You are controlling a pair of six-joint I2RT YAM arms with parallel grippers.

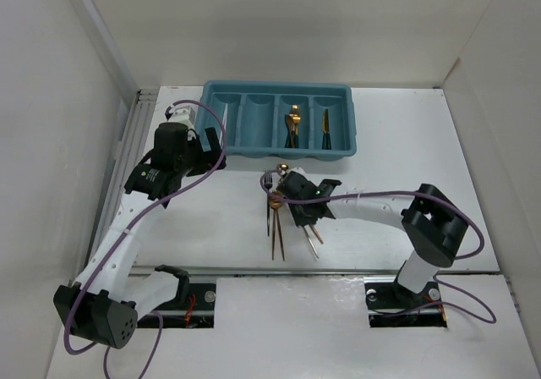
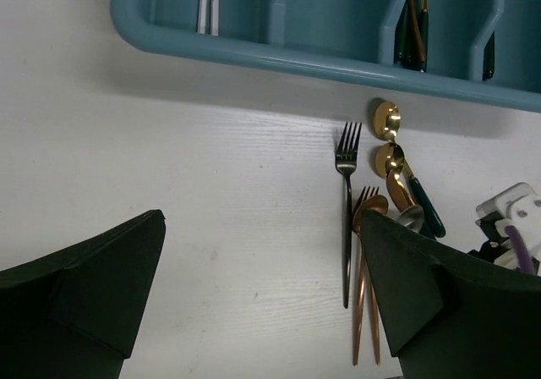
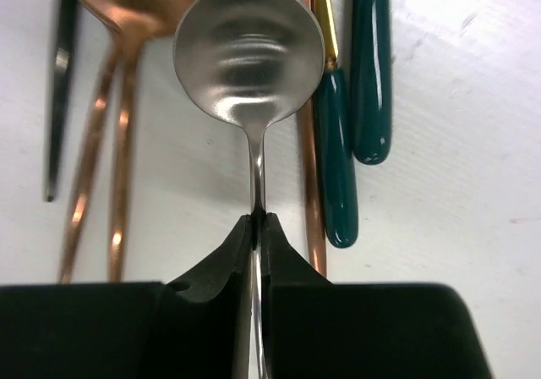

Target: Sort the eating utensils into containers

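My right gripper [image 3: 256,221] is shut on the thin neck of a silver spoon [image 3: 248,53], over the pile of utensils [image 1: 283,214] at the table's middle. In the top view that gripper [image 1: 292,194] sits over the pile. The teal tray [image 1: 228,142] lies at the back; it holds white chopsticks [image 2: 207,2] in its left compartment and gold utensils [image 1: 292,125] in the two right ones. My left gripper [image 2: 262,286] is open and empty, left of the pile. A dark fork [image 2: 347,218] and copper fork [image 2: 363,286] lie on the table.
White enclosure walls stand left, right and behind. Gold spoons [image 2: 387,121] lie just in front of the tray. Green-handled utensils [image 3: 370,74] lie to the right of the held spoon. Purple cables run along both arms.
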